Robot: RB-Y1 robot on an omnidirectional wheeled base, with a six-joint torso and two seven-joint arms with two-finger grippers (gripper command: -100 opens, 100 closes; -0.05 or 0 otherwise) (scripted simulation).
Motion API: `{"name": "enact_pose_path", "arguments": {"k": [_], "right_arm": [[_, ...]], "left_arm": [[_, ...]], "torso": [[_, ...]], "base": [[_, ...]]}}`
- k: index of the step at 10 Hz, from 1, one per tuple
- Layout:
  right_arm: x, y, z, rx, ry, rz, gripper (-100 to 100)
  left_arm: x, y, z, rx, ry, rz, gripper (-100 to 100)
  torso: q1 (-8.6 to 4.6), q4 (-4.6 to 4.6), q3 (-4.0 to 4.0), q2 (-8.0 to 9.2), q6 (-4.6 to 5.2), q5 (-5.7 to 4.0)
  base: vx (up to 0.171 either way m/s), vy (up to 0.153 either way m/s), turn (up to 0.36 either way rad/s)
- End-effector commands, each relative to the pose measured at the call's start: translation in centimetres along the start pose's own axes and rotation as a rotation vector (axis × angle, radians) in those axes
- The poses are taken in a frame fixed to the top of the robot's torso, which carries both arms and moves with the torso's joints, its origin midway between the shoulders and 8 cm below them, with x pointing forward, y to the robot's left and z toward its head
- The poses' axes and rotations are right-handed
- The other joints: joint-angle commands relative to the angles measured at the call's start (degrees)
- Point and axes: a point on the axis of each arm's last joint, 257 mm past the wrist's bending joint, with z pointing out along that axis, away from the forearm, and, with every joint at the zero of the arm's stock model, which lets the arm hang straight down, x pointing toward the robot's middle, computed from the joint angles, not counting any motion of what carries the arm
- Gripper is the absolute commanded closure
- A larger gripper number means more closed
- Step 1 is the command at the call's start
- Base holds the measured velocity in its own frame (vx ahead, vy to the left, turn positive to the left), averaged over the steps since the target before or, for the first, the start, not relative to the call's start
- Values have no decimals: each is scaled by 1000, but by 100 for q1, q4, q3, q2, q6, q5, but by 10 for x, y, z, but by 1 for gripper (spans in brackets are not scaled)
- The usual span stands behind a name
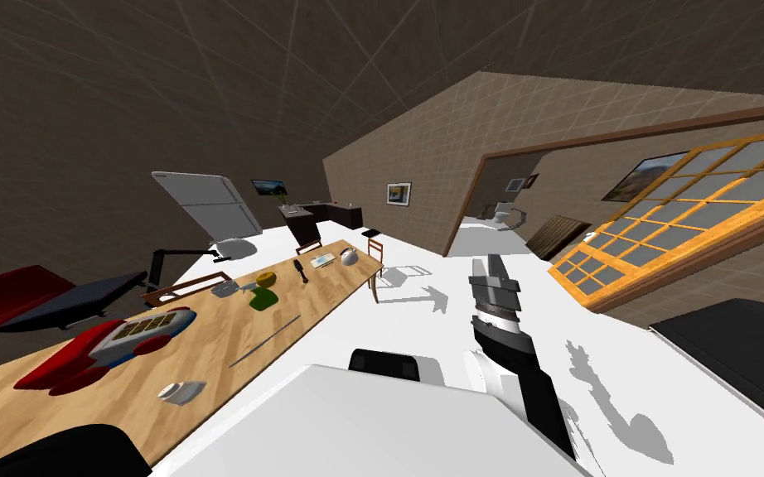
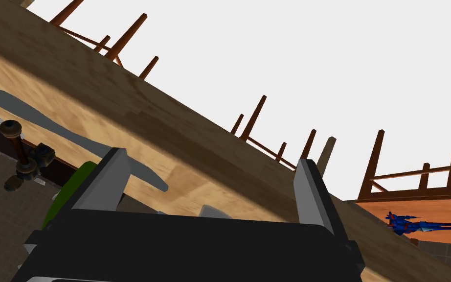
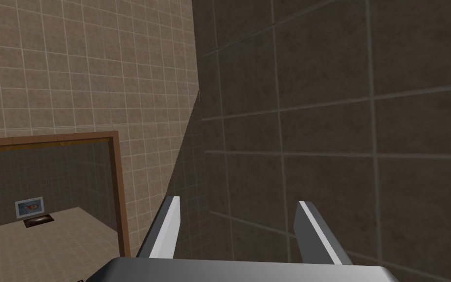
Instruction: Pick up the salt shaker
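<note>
**Midway along the long pale wooden bench (image 1: 206, 348): small dark brown knobbed salt shaker (image 1: 300, 271) outside the left gripper (image 2: 210, 159), not yet lined up**

Taken for the salt shaker by its turned, mill-like shape. Stands between a round yellow lump (image 1: 267, 278) and a flat white tray (image 1: 322, 261), with a rounded silver pot (image 1: 349, 257) just past the tray. From the left wrist, sits well outside one finger rather than between the two. Left gripper spread wide and empty, close to the bench top, with a flat green item (image 2: 65, 198) partly behind one finger and a long grey knife-like utensil (image 2: 73, 129) lying close by. Over on the other side, right gripper (image 1: 492, 269) raised well away from the bench, fingers likewise apart, holding nothing.

Probably best handled so:
- Swing the left wrist until the shaker sits centred between the fingers.
- Keep them wide through the approach.
- Pass above the utensil and the green item, not through them.
- Close on the narrow waist, where the knobs should resist slipping.
- Lift straight up.

Likely risk: knocking so slim a piece over with one finger.
</note>
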Motion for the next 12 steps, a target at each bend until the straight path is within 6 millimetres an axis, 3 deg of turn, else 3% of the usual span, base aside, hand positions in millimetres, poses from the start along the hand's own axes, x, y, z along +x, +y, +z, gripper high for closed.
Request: {"name": "enact_pose_path", "arguments": {"k": [1, 4, 9, 10, 11, 12], "right_arm": [[0, 0, 0, 0, 0, 0, 0], [0, 0, 0, 0, 0, 0, 0], [0, 0, 0, 0, 0, 0, 0], [0, 0, 0, 0, 0, 0, 0], [0, 0, 0, 0, 0, 0, 0], [0, 0, 0, 0, 0, 0, 0]], "left_arm": [[-22, 31, -6, -70, -23, 42, -100], [-61, 77, -19, -182, -64, 110, -100], [-125, 133, -46, -338, -125, 210, -100], [-132, 138, -50, -354, -132, 222, -100], [-125, 133, -45, -340, -127, 208, -100], [-126, 134, -45, -342, -127, 213, 0]], "torso": [[0, 0, 0, 0, 0, 0], [16, -1, -4, -7, -1, 4], [5, -2, -5, -9, -5, 3], [9, -2, -5, -9, -1, 2], [12, -1, -5, -9, -6, 6], [-4, -1, -3, -6, -9, 3]], "base": [[32, 66, -297], [29, 80, -270], [21, 68, -243], [19, 86, -231], [7, 42, -35], [1, 9, 4]]}}
